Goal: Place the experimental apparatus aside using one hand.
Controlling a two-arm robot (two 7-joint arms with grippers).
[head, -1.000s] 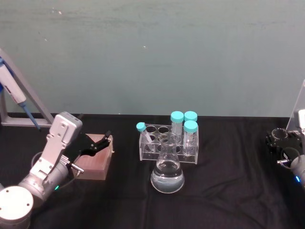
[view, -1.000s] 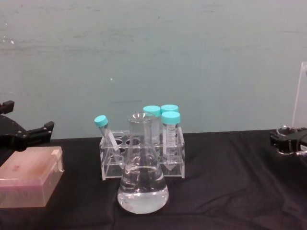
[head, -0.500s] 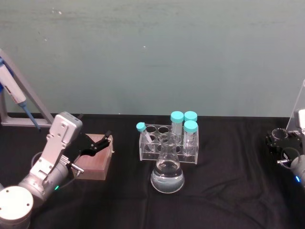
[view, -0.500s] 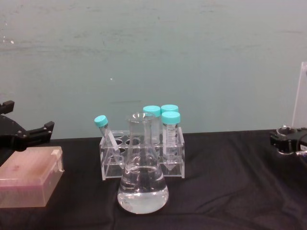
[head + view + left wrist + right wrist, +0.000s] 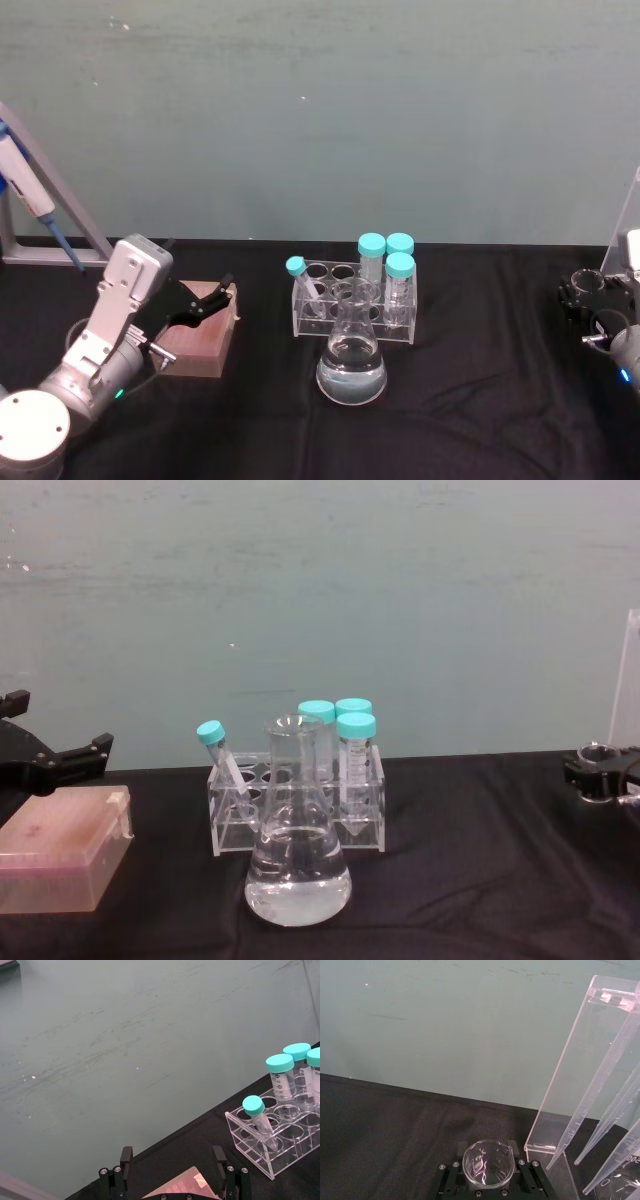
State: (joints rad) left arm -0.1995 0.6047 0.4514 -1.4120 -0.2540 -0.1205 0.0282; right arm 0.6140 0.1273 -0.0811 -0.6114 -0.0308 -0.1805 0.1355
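Note:
The large conical flask [image 5: 351, 362] with clear liquid stands upright mid-table, and the chest view shows the flask [image 5: 297, 860] close in front. At the far right my right gripper [image 5: 592, 293] is shut on the small glass beaker [image 5: 583, 281]. In the right wrist view the beaker [image 5: 487, 1160] sits upright between the black fingers [image 5: 449, 1180], just beside the tall acrylic stand [image 5: 572, 1075] of long pipettes [image 5: 600, 1110]. That stand's edge [image 5: 628, 215] shows at the right border. My left gripper [image 5: 213, 296] hangs open over a pink box at the left.
Behind the flask stands a clear tube rack [image 5: 318, 322] holding several teal-capped tubes [image 5: 400, 268]. The pink box [image 5: 200, 342] lies at the left. A blue-and-white pipettor [image 5: 28, 190] leans on a grey stand at the far left. Black cloth covers the table.

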